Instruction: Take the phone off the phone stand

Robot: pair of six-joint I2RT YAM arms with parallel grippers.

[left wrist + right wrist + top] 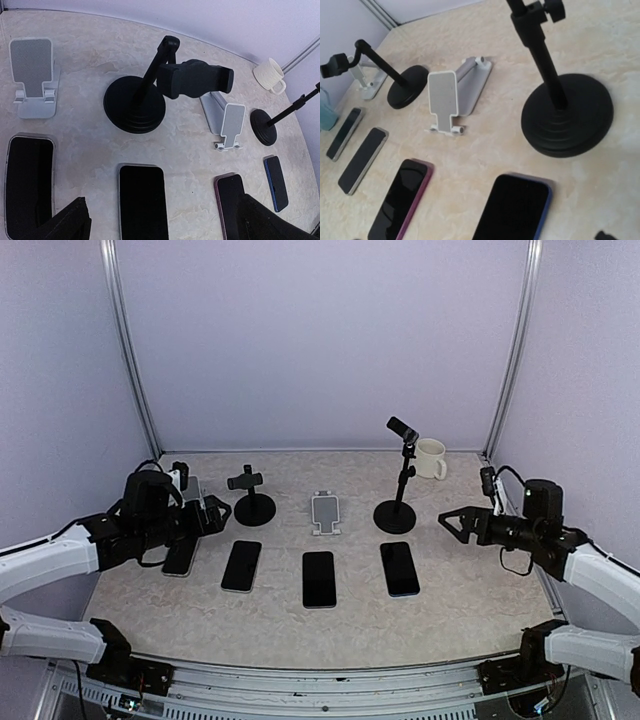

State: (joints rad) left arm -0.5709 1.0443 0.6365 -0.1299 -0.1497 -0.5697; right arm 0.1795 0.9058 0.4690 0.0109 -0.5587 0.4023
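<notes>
Hovering wide open, gripping nothing: left gripper point(213, 513) and right gripper point(446, 523). Lying flat on the table point(460, 590), in a row before the white stand point(325, 512): four phones point(318, 578).

Lab booth: plain walls point(320, 340), metal frame point(131, 350)

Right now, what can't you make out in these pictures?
- Top view: left white stand, mostly hidden behind the left hand.
- Left wrist: leftmost phone, cut by the bottom edge and a finger.
- Right wrist: tall stand, top cut by the upper edge.
- Top view: mug, inside too small to see.
</notes>
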